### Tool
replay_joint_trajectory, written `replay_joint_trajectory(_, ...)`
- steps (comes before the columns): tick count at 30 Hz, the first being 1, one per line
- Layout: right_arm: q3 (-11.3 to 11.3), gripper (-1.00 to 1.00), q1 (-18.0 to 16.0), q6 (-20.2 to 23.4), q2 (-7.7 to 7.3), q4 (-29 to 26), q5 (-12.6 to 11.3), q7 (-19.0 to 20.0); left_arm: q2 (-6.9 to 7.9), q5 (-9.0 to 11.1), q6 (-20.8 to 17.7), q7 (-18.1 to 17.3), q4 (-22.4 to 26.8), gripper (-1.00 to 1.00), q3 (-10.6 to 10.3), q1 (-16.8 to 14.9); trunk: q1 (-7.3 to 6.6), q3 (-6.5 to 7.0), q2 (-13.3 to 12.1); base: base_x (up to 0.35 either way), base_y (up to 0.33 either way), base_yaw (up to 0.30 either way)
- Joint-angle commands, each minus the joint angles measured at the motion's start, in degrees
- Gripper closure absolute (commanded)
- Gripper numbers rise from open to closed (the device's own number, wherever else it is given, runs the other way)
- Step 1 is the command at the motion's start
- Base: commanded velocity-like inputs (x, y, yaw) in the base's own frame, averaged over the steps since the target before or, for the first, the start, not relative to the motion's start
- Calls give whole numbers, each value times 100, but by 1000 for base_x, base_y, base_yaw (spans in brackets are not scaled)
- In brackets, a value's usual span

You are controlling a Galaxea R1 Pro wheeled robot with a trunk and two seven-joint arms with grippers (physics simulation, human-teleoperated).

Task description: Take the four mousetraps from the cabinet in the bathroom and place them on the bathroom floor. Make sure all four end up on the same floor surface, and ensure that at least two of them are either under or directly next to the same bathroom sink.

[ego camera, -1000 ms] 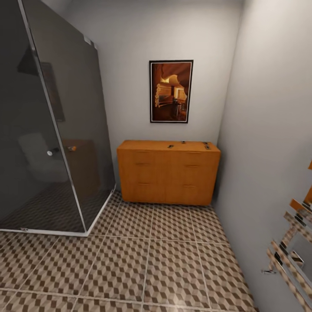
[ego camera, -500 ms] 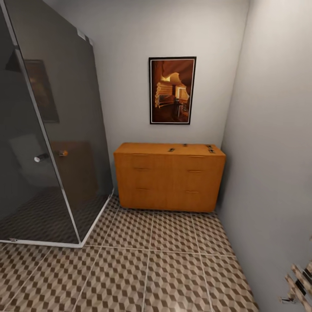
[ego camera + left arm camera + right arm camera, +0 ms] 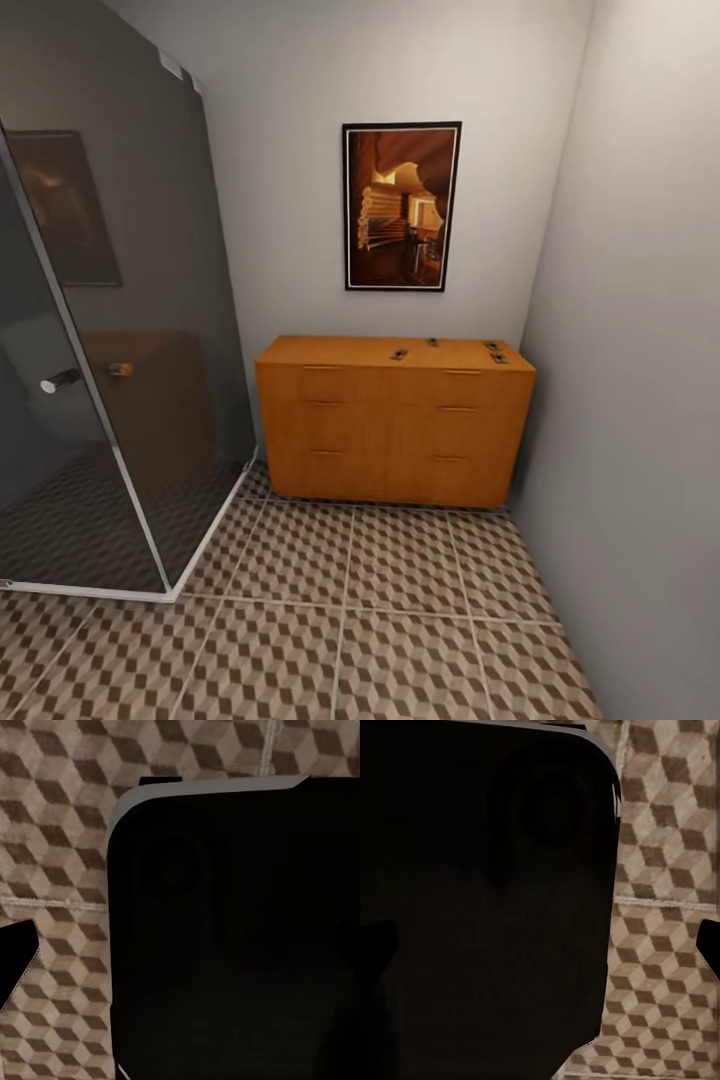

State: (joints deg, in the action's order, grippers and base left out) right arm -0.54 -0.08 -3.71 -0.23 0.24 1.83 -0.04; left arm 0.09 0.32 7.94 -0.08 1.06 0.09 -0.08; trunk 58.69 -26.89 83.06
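We face a bathroom corner in the head view. An orange wooden cabinet [image 3: 394, 420] stands against the back wall, its right end close to the grey side wall. Six drawer handles show on its front, three per side. On its top lie the mousetraps [image 3: 399, 354]: small dark pieces, one near the middle, another just behind it at [image 3: 432, 342], and two close together near the right end around [image 3: 495, 352]. We count four, but they are too small to read any detail. All sit on the cabinet top, none on the tiles.

Above the cabinet hangs a framed picture [image 3: 401, 206] in dark orange tones with a black frame. To the left is a shower enclosure [image 3: 110, 330] of dark tinted glass with a pale frame and a small round knob [image 3: 58, 381] on its door. The glass reflects the cabinet and the picture.

The bathroom floor [image 3: 345, 620] of cube-pattern tiles runs from the cabinet base toward us, with pale grout lines.

In the left wrist view a large black rounded body with a light grey edge covers most of the frame, over the same tiles [image 3: 52, 832]. The right wrist view is similar, dark body over tiles [image 3: 667, 915]. We cannot tell whether either gripper's fingers are apart or together.
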Motion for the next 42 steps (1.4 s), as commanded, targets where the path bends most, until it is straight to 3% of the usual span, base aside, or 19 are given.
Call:
replay_joint_trajectory(1, -7, -100, -1, -20, -1, 3, 19, -1, 0, 3, 15, -1, 0, -100, 0, -1, 3, -4, 2, 324, 0, 0)
replay_joint_trajectory(32, -6, -100, -1, -63, 8, 3, 16, -5, 0, -2, 14, -1, 0, -100, 0, -1, 3, -4, 2, 324, 0, -3)
replay_joint_trajectory(42, -23, -100, -1, -62, 6, 3, 0, 12, 0, -69, 53, -1, 0, -100, -32, -1, 3, -1, 2, 234, 0, -219)
